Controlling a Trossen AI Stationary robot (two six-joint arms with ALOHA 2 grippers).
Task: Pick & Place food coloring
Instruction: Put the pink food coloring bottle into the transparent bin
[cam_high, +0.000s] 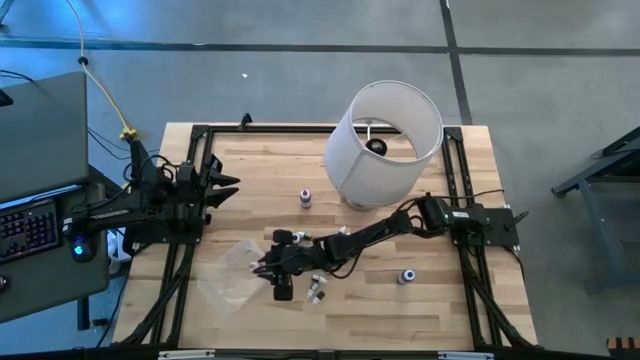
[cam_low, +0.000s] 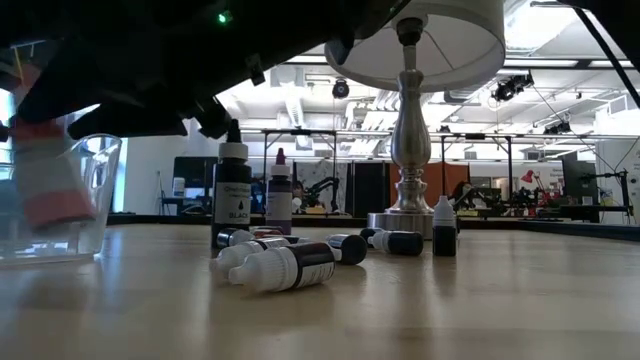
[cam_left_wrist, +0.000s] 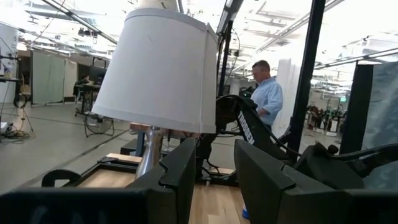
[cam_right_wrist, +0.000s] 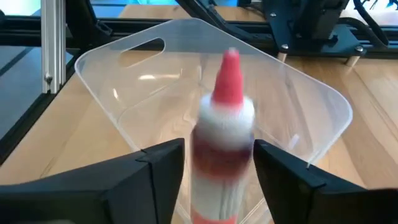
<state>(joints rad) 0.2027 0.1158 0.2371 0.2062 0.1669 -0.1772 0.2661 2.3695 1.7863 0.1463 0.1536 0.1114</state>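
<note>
From above, you are seeing the right gripper (cam_high: 268, 266) reaching across the table (cam_high: 450, 300) to the clear plastic tub (cam_high: 232, 272) near the front left, while the left gripper (cam_high: 222, 184) is waiting over the table's left edge. The lamp (cam_high: 382, 140) is standing at the back. Single food coloring bottles are sitting apart: one (cam_high: 305, 197) near the lamp, one (cam_high: 407, 276) toward the right, and a few (cam_high: 316, 289) beside the right arm.

At table level, you are looking at a cluster of bottles (cam_low: 285, 268), some lying, two tall ones (cam_low: 232, 195) standing upright, and the tub (cam_low: 60, 200) at the left with a blurred pink shape inside it.

In the left wrist view, the left gripper's fingers (cam_left_wrist: 180, 174) are standing parted with nothing between them, facing the lampshade (cam_left_wrist: 158, 68); a person (cam_left_wrist: 266, 96) is standing in the room behind.

In the right wrist view, the right gripper (cam_right_wrist: 219, 168) is hanging over the tub (cam_right_wrist: 112, 81), its fingers spread, and a pink-capped bottle (cam_right_wrist: 225, 149) is showing blurred between them; you cannot tell whether they are touching it.
</note>
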